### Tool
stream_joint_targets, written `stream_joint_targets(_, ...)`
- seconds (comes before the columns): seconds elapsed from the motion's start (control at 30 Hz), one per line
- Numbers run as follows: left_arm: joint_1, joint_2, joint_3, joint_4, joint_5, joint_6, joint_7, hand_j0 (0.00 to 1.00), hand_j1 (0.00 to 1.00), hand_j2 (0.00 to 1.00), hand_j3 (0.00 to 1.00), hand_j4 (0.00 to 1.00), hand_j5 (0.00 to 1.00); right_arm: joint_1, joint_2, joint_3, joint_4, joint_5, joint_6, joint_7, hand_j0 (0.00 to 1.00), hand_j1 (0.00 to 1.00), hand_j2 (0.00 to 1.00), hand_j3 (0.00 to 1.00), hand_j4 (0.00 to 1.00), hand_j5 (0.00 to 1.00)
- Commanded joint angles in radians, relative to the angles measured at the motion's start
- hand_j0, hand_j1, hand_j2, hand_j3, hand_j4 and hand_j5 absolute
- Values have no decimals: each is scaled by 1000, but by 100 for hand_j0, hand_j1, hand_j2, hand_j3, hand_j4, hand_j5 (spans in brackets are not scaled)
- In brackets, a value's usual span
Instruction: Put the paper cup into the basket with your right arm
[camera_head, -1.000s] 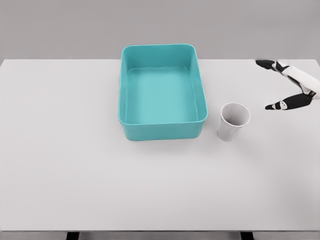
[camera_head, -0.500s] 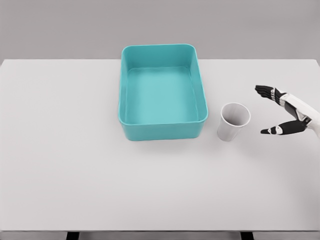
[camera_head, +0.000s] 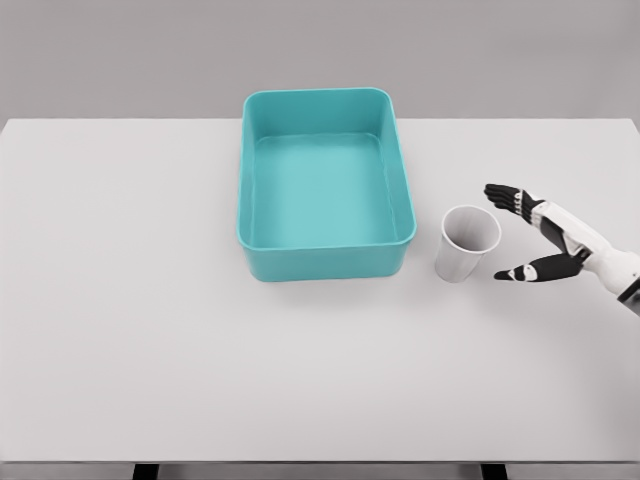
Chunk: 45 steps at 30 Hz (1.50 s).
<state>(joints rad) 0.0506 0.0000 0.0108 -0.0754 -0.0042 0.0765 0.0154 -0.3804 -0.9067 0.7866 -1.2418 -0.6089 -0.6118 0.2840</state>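
Note:
A white paper cup (camera_head: 466, 243) stands upright on the white table (camera_head: 200, 330), just right of the teal basket (camera_head: 325, 256). The basket is a rectangular tub with nothing inside. My right hand (camera_head: 508, 232) comes in from the right edge, fingers spread open, thumb below and fingers above. It sits a short gap to the right of the cup without touching it. The left arm is out of sight.
My right hand has moved down and to the left, from the far right edge toward the cup. The cup and basket have stayed still.

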Motion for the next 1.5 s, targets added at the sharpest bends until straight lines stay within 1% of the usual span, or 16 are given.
stream_joint_targets(0.0, 0, 0, 0, 0, 0, 0, 0, 100, 100, 100, 100, 100, 100, 0, 6, -1, -1, -6, 1, 0, 100, 100, 100, 100, 100, 100)
stream_joint_targets(0.07, 0, 0, 0, 0, 0, 0, 0, 100, 100, 100, 100, 100, 100, 0, 19, -1, -1, -6, 1, 0, 100, 100, 100, 100, 100, 100)
stream_joint_targets(0.33, 0, 0, 0, 0, 1, 0, 0, 100, 100, 100, 100, 100, 100, -3, 22, -1, 1, -5, 1, 0, 100, 100, 100, 100, 100, 100)
stream_joint_targets(0.43, 0, 0, 0, 0, 0, 0, 0, 100, 100, 100, 100, 100, 100, -5, 46, -1, 4, -5, 1, 0, 100, 100, 100, 100, 100, 100)
stream_joint_targets(0.7, 0, 0, 0, 0, 0, 0, 0, 100, 100, 100, 100, 100, 100, -6, 52, -3, 12, -5, 1, 0, 100, 100, 100, 100, 100, 100)
stream_joint_targets(0.8, 0, 0, 0, 0, 0, 0, 0, 100, 100, 100, 100, 100, 100, -14, 72, -3, 27, -5, 1, 0, 100, 100, 100, 100, 100, 100)
stream_joint_targets(1.0, 0, 0, 0, 0, 0, 0, 0, 100, 100, 100, 100, 100, 100, -14, 91, -3, 36, -3, 1, 0, 100, 100, 100, 100, 100, 100)
stream_joint_targets(1.47, 0, 0, 0, 0, 0, 0, 0, 100, 100, 100, 100, 100, 100, -20, 123, -1, 47, 1, 1, 0, 100, 100, 100, 100, 100, 100)
